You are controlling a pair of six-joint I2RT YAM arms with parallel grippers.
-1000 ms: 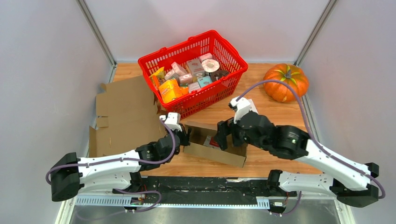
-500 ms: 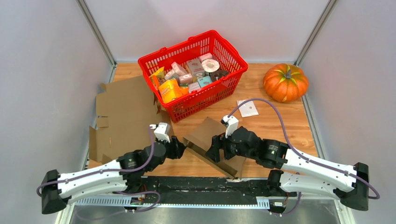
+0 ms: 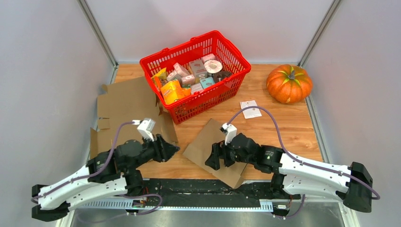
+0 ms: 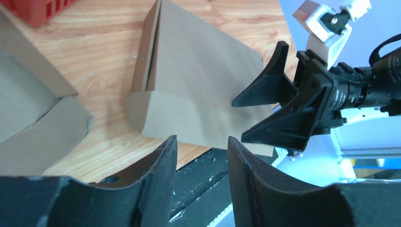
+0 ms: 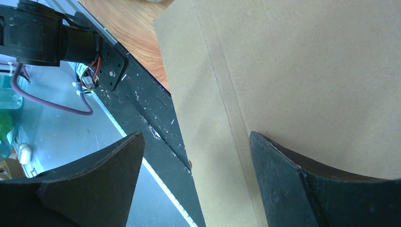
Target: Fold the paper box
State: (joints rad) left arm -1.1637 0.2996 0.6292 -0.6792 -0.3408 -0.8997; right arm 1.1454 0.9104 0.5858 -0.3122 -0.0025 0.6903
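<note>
The paper box (image 3: 206, 138) is plain brown cardboard, lying collapsed nearly flat on the wooden table, its near corner over the black rail. The left wrist view shows the box (image 4: 198, 85) with one end flap bent down. My left gripper (image 3: 174, 150) sits just left of the box and apart from it; the left gripper (image 4: 202, 144) is open with nothing between its fingers. My right gripper (image 3: 218, 160) hovers over the box's near part. In the right wrist view the right gripper (image 5: 196, 137) is wide open, with the box (image 5: 293, 71) beneath it.
A red basket (image 3: 204, 102) full of small packages stands behind the box. Flat cardboard sheets (image 3: 125, 111) lie at the left, an orange pumpkin (image 3: 289, 83) at the back right, and a white card (image 3: 249, 109) beside the basket. The black rail (image 3: 198, 187) runs along the near edge.
My left gripper let go of the box and drew back to the left. The box went from standing open to lying nearly flat. My right gripper moved nearer and lower over it.
</note>
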